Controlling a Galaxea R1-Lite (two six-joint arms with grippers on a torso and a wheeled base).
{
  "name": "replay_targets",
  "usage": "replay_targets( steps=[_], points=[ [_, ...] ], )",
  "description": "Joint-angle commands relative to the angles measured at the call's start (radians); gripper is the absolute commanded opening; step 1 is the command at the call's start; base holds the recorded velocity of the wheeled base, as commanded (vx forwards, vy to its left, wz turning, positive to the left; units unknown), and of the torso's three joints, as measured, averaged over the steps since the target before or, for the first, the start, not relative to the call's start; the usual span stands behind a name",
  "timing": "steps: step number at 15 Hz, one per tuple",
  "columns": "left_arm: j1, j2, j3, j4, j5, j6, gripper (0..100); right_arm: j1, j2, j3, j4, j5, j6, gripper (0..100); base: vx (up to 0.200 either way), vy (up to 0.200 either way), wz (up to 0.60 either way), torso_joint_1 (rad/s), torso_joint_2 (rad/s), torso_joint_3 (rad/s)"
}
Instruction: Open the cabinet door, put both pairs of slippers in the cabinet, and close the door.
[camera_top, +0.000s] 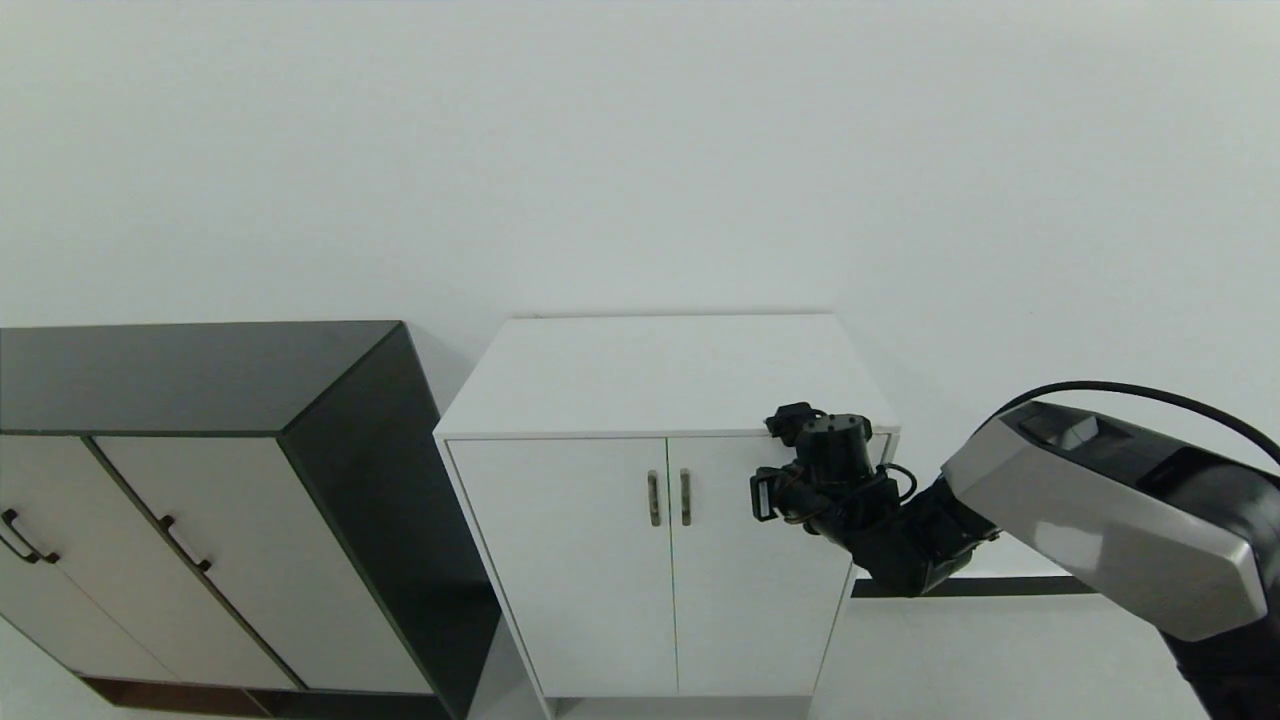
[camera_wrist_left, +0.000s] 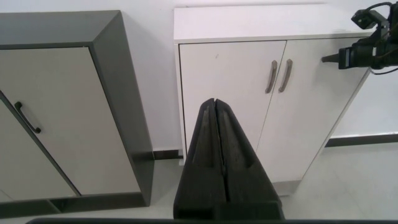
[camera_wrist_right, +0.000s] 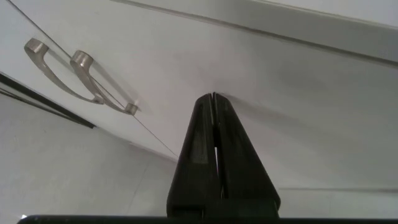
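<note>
Right gripper (camera_wrist_right: 214, 98), fingers together, hangs close before the white cabinet's (camera_top: 650, 370) right door (camera_top: 760, 600). Door judged rigid, light, hinged. Best hold: its slim metal handle (camera_top: 685, 497).

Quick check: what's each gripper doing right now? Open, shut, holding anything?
Left gripper: shut, holding nothing.
Right gripper: shut, holding nothing, close to the cabinet door.

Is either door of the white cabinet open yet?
No, in the head view both doors of the white cabinet sit flush and shut, their handles side by side at the middle seam.
</note>
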Motion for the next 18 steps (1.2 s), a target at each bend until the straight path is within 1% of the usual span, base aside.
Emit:
replay_targets(
  steps=[1, 3, 6, 9, 10, 11, 12, 13, 15, 16, 17, 18],
  points=[
    [0.0, 0.0, 0.0, 0.0, 0.0, 0.0, 0, 0.004, -0.064, 0.062, -0.017, -0.001, 0.0, 0, 0.0, 0.0, 0.0, 0.0, 0.0, 0.0],
    [0.0, 0.0, 0.0, 0.0, 0.0, 0.0, 0, -0.001, -0.145, 0.166, -0.048, -0.001, 0.0, 0, 0.0, 0.0, 0.0, 0.0, 0.0, 0.0],
    [0.0, 0.0, 0.0, 0.0, 0.0, 0.0, 0, -0.008, -0.308, 0.373, -0.097, -0.004, 0.0, 0, 0.0, 0.0, 0.0, 0.0, 0.0, 0.0],
    [0.0, 0.0, 0.0, 0.0, 0.0, -0.002, 0, -0.053, -0.493, 0.579, -0.119, -0.006, -0.006, 0, 0.0, 0.0, 0.0, 0.0, 0.0, 0.0],
    [0.0, 0.0, 0.0, 0.0, 0.001, -0.009, 0, -0.076, -0.553, 0.642, -0.12, -0.026, -0.007, 0, 0.0, 0.0, 0.0, 0.0, 0.0, 0.0],
    [0.0, 0.0, 0.0, 0.0, 0.001, -0.011, 0, -0.096, -0.597, 0.682, -0.119, -0.07, -0.009, 0, 0.0, 0.0, 0.0, 0.0, 0.0, 0.0],
    [0.0, 0.0, 0.0, 0.0, 0.003, -0.011, 0, -0.116, -0.663, 0.737, -0.117, -0.148, -0.01, 0, 0.0, 0.0, 0.0, 0.0, 0.0, 0.0],
    [0.001, 0.0, 0.0, 0.0, 0.001, -0.011, 0, -0.13, -0.697, 0.769, -0.117, -0.177, -0.012, 0, 0.0, 0.0, 0.0, 0.0, 0.0, 0.0],
    [0.001, 0.0, 0.0, 0.0, 0.001, -0.009, 0, -0.188, -0.852, 0.892, -0.112, -0.197, -0.059, 0, 0.0, 0.0, 0.0, 0.0, 0.0, 0.0],
    [0.0, 0.0, 0.0, 0.0, 0.001, -0.009, 0, -0.196, -0.89, 0.927, -0.112, -0.197, -0.07, 0, 0.0, 0.0, 0.0, 0.0, 0.0, 0.0],
    [0.0, 0.0, 0.0, 0.0, 0.001, -0.009, 0, -0.2, -0.978, 1.001, -0.111, -0.197, -0.093, 0, 0.0, 0.0, 0.0, 0.0, 0.0, 0.0],
    [0.0, 0.0, 0.0, 0.0, 0.001, -0.009, 0, -0.2, -1.021, 1.039, -0.111, -0.197, -0.104, 0, 0.0, 0.0, 0.0, 0.0, 0.0, 0.0]
  ],
)
